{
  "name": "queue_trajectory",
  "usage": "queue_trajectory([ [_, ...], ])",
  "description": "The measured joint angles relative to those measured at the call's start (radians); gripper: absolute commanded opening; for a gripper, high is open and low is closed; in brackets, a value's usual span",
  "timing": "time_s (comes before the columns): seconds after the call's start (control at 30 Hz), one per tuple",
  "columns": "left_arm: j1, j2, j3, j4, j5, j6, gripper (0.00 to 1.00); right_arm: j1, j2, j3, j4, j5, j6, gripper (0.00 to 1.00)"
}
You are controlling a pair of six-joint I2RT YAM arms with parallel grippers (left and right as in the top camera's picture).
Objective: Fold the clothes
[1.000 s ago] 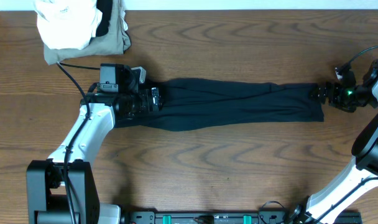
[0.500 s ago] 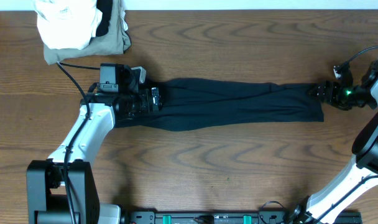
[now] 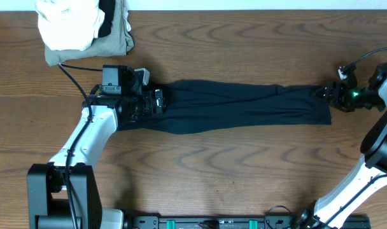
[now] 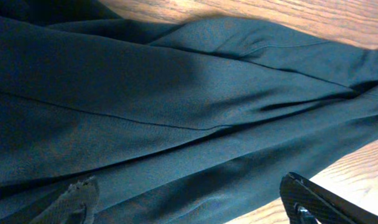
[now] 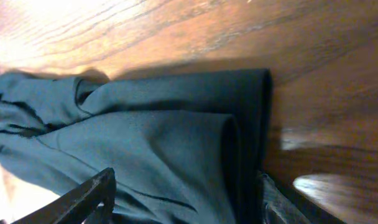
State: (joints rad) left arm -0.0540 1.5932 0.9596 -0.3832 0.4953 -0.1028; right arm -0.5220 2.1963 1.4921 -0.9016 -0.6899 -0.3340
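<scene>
Black clothes (image 3: 244, 105) stretched on wooden table (image 3: 244, 178) | left jaws spread wide over it | right jaws apart, straddling its end

Robotics lab, brown wood-grain tabletop (image 3: 244, 172), white-and-black left robot arm (image 3: 85, 137), matching right robot arm (image 3: 381, 137), trailing black cable (image 3: 71, 79), black base rail (image 3: 212, 223).

Brown wood-grain table (image 3: 244, 172), even light, glossy glare patches.
</scene>
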Motion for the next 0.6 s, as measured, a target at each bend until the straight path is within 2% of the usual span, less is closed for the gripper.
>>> queue_trajectory([
  [0.17,0.0,0.0,0.0,0.0,0.0,0.0,0.95,0.0,0.004,-0.003,-0.016,-0.025,0.0,0.7],
  [0.3,0.0,0.0,0.0,0.0,0.0,0.0,0.95,0.0,0.008,-0.011,-0.021,-0.034,-0.003,0.59],
  [0.43,0.0,0.0,0.0,0.0,0.0,0.0,0.95,0.0,0.012,-0.016,-0.019,-0.035,-0.001,0.54],
  [0.53,0.0,0.0,0.0,0.0,0.0,0.0,0.95,0.0,0.014,-0.016,-0.015,-0.027,0.005,0.44],
  [0.6,0.0,0.0,0.0,0.001,0.0,0.0,0.95,0.0,0.016,-0.018,-0.012,-0.023,0.01,0.3],
])
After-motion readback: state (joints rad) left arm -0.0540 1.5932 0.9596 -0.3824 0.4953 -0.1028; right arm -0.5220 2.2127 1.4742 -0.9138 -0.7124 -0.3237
